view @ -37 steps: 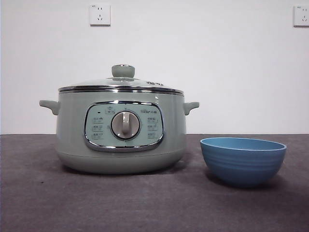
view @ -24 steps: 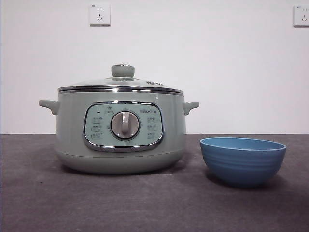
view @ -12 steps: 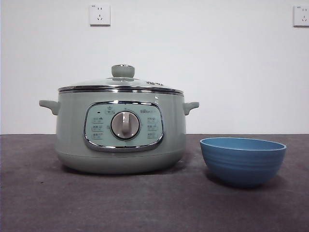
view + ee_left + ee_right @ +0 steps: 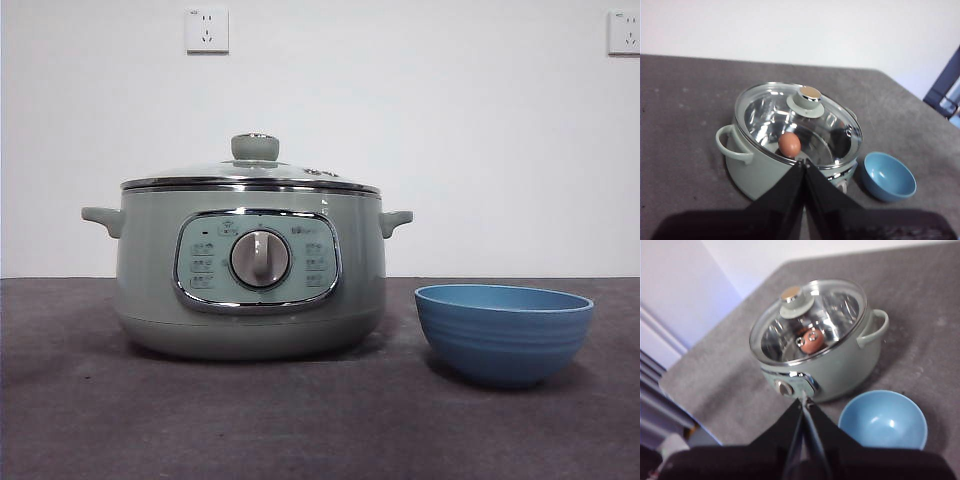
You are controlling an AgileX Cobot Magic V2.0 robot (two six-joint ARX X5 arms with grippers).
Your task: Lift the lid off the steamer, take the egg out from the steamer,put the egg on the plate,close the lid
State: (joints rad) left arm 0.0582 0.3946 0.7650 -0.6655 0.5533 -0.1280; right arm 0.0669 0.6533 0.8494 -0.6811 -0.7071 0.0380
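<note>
The steamer (image 4: 250,270) is a broad, round pot in matte sage green, with a stubby handle on each side and a chrome-framed panel around a central dial (image 4: 260,258). The lid (image 4: 250,172) sits closed on it: clear domed glass in a bright chrome rim, topped by a sage knob (image 4: 255,146). Beside the steamer, apart from it, stands the plate (image 4: 503,333), a small, smooth blue bowl with faint ridges around its wall. Both rest on a dark grey table (image 4: 100,420) with a cloth-like, slightly mottled surface.

The front view is level with the pot, so it shows the panel and dial but nothing inside, and no arm. The wrist views look down through the glass: a smooth brown egg (image 4: 789,144) lies on the shiny steel inner surface of the steamer (image 4: 790,145), under the lid (image 4: 797,122), with the plate (image 4: 889,176) empty. The right wrist view also shows the egg (image 4: 811,341) through the lid (image 4: 807,320), with the plate (image 4: 883,420) closer to the camera than the steamer (image 4: 820,347).

The left gripper (image 4: 804,163) hangs above the table short of the pot, its jaws pressed together to a point, holding nothing. The right gripper (image 4: 805,401) does likewise, jaws together and empty
</note>
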